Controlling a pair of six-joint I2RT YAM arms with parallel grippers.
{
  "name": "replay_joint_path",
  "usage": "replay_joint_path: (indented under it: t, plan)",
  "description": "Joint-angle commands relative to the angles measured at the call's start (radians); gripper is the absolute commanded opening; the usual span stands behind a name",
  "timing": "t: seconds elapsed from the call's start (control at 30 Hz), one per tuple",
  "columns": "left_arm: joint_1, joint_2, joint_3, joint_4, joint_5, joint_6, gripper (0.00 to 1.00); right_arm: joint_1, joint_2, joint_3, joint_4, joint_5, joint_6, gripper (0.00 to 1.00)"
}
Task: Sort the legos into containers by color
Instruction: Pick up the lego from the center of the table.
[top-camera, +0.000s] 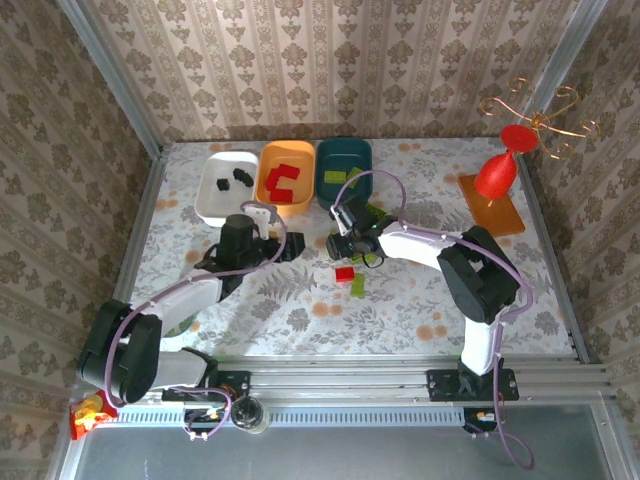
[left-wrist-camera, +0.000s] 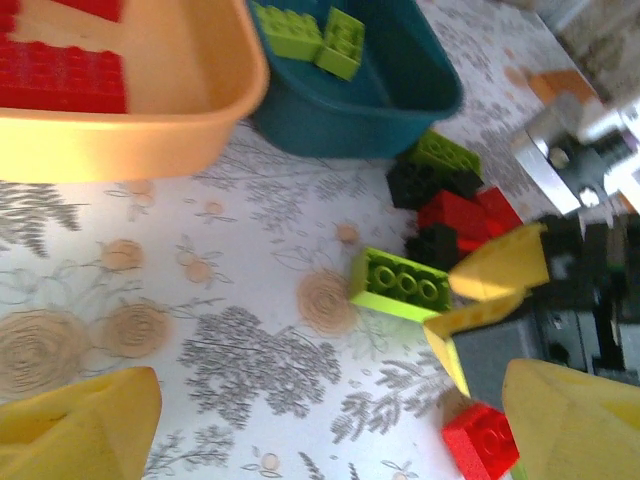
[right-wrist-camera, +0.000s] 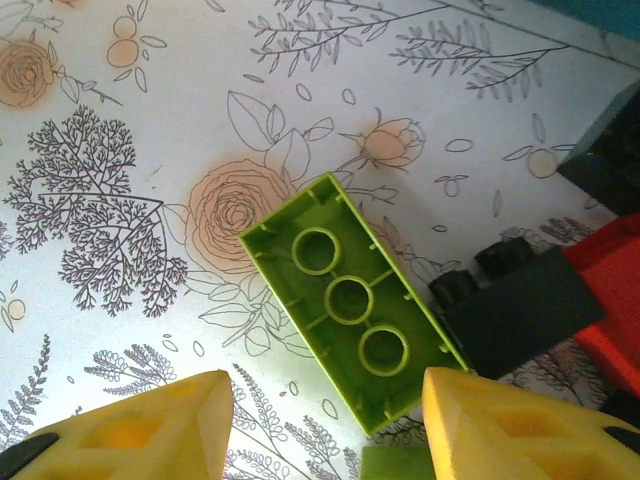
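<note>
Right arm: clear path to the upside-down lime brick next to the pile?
Probably yes. One end of the lime brick lies between the open fingers of the right gripper, nothing over it. A black brick crowds one side, leaving that finger little room.

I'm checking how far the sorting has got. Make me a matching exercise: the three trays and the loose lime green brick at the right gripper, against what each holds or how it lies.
Things:
1. white rounded plastic tray
2. orange rounded plastic tray
3. dark teal rounded plastic tray
4. loose lime green oblong plastic brick

States:
a. holds red plastic bricks
b. lies on the table, hollow underside up
c. holds black plastic bricks
d. holds lime green plastic bricks

Pairs: 1-c, 2-a, 3-d, 4-b
</note>
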Motion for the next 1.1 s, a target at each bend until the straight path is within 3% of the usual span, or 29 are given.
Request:
replay_joint_path:
  t: [0.0,0.53,0.77,1.07]
  plan:
    - [0.042,-0.035,-0.037,0.048,0.033,-0.060,0.89,0.000,0.032,0.038,-0.039,0.044,-0.019,0.55]
    - [0.051,-0.006,-0.030,0.055,0.055,-0.068,0.89,-0.001,0.029,0.047,-0.061,0.133,-0.077,0.57]
    - [0.054,-0.004,-0.031,0.055,0.054,-0.068,0.89,-0.001,0.029,0.032,-0.062,0.133,-0.063,0.73]
    - [0.056,0.001,-0.030,0.056,0.060,-0.070,0.89,0.002,0.060,0.036,-0.030,0.081,-0.006,0.81]
